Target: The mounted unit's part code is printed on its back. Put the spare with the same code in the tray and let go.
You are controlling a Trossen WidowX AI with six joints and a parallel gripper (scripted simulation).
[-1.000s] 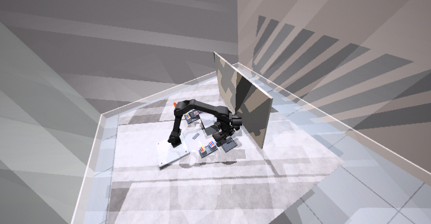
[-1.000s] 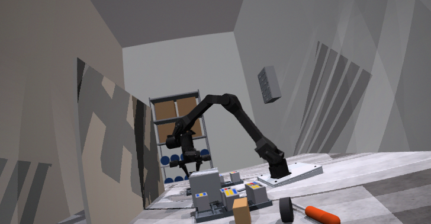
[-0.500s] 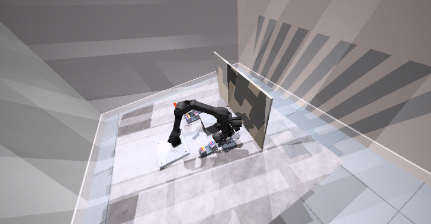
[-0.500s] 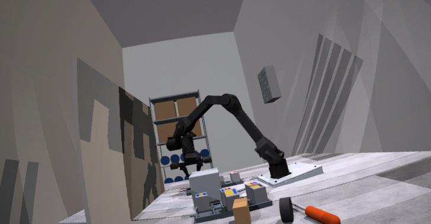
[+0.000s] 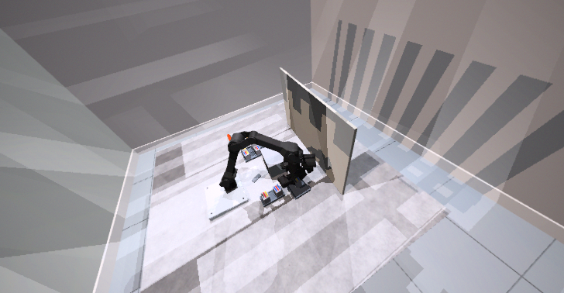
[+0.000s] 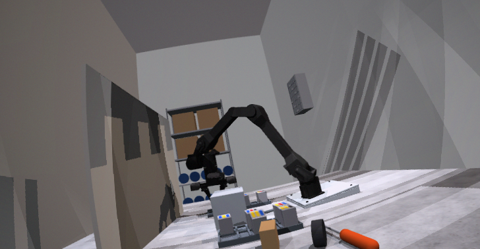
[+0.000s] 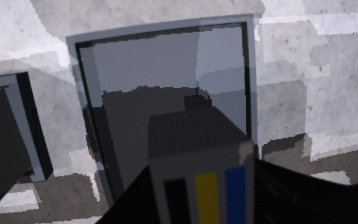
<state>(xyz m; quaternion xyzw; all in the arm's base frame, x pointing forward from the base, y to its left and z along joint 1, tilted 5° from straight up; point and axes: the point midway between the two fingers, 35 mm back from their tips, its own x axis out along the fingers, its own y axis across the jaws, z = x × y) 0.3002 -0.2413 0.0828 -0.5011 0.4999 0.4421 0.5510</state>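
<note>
Seen from the wrist, the tool [image 7: 205,200] is clamped on a grey spare [image 7: 200,150] whose label shows black, yellow and blue bars; its jaws are partly closed against the block's sides. Just beyond and below the block lies the tray [image 7: 165,30], a shallow dark rectangle with a pale rim, and the spare hangs over its near right part, not yet resting in it as far as I can judge. So the step in hand is the placing: the next move calls for a short lowering into the tray, then opening the jaws. Farther back, the exterior view shows the arm [image 6: 268,130] rising from its base plate [image 6: 339,190] on the table [image 6: 403,207], elbow high, forearm sloping down with the wrist pointing downward.
</note>
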